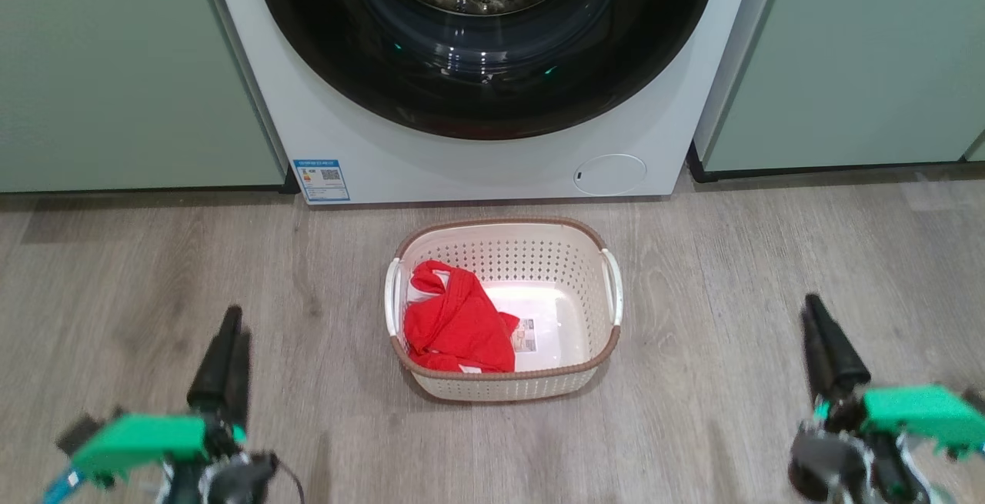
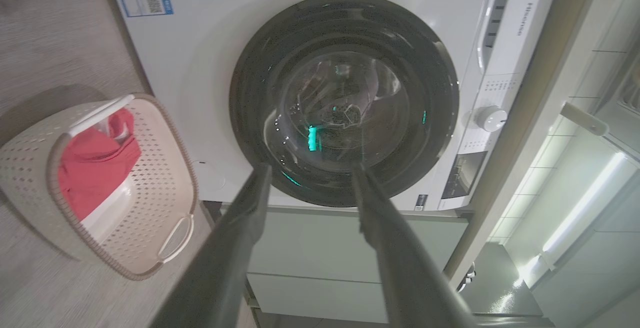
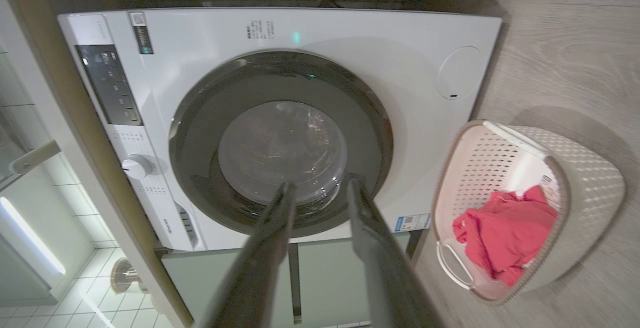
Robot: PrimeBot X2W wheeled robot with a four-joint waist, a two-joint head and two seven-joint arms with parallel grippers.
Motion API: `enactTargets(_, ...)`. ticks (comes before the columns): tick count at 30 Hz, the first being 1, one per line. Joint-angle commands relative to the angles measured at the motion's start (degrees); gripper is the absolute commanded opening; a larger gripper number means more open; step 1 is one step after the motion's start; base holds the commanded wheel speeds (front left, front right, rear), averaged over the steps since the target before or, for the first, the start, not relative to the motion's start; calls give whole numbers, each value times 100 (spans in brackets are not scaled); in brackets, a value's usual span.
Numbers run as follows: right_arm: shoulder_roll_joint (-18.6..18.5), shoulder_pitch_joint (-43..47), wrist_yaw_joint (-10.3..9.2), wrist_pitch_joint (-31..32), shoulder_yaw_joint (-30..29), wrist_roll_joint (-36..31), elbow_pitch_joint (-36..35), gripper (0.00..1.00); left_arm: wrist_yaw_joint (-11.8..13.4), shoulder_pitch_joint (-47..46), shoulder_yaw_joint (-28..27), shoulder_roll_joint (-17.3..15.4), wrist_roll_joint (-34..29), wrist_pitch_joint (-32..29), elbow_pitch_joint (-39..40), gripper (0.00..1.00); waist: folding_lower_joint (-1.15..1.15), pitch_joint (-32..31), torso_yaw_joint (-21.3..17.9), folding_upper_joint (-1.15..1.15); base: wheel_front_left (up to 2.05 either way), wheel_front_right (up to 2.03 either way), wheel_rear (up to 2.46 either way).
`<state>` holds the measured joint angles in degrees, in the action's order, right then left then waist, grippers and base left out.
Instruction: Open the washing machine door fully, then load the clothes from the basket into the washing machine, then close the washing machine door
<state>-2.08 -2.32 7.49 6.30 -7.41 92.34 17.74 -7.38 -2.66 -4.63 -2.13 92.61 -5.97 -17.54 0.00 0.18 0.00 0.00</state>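
The washing machine door (image 1: 485, 96) is shut. It lies ahead and above, midway between the 2 grippers, neither clearly nearer. The left gripper (image 1: 229, 318) is well open and empty; the right gripper (image 1: 814, 308) is parted less, also empty. The basket (image 1: 504, 221), on the floor before the washing machine (image 1: 385, 158), holds the clothes (image 1: 458, 327) in its left half.
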Motion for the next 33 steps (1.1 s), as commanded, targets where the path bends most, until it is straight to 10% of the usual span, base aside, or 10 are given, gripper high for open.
enactTargets(1,2,14,0,0,2,0,28,100,0,17,2,5,0,1,-24,100,0,0,0,0,0,0,0)
enactTargets(33,-19,-153,0,-545,-189,-1553,-744,100,-3,-96,-134,-15,-642,537,370,100,0,-59,5,0,0,0,0)
